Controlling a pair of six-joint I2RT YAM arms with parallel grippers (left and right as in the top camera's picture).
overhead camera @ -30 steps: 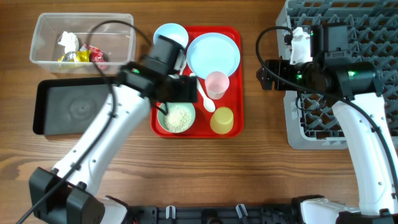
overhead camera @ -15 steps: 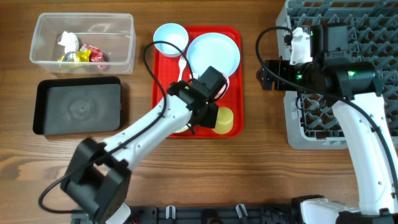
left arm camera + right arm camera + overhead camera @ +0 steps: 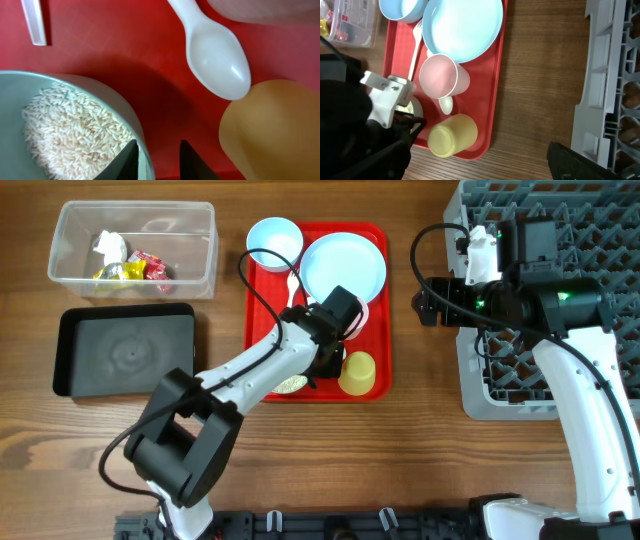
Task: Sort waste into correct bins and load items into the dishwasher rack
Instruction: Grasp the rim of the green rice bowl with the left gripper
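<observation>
A pale-blue bowl [image 3: 125,112] of white rice grains [image 3: 75,130] sits at the front left of the red tray [image 3: 383,330]. My left gripper [image 3: 157,145] straddles its right rim. One finger is inside against the rim, the other outside with a strip of red tray showing between. Overhead, the left gripper [image 3: 318,365] covers most of that bowl [image 3: 283,384]. A white spoon [image 3: 217,60], a yellow cup [image 3: 357,373] and a fork handle [image 3: 35,22] lie close by. My right gripper [image 3: 425,298] hangs open over bare wood beside the dishwasher rack [image 3: 610,220].
On the red tray also stand a round plate [image 3: 345,265], an empty blue bowl [image 3: 274,238] and a pink cup [image 3: 440,77]. The clear tub [image 3: 60,240] at the far left holds tissue and wrappers [image 3: 130,265]. Below it lies the black tray [image 3: 125,350].
My left arm swung from over the rice bowl's far rim to its right rim, dropped low, and its jaws have narrowed. The right arm has not moved.
</observation>
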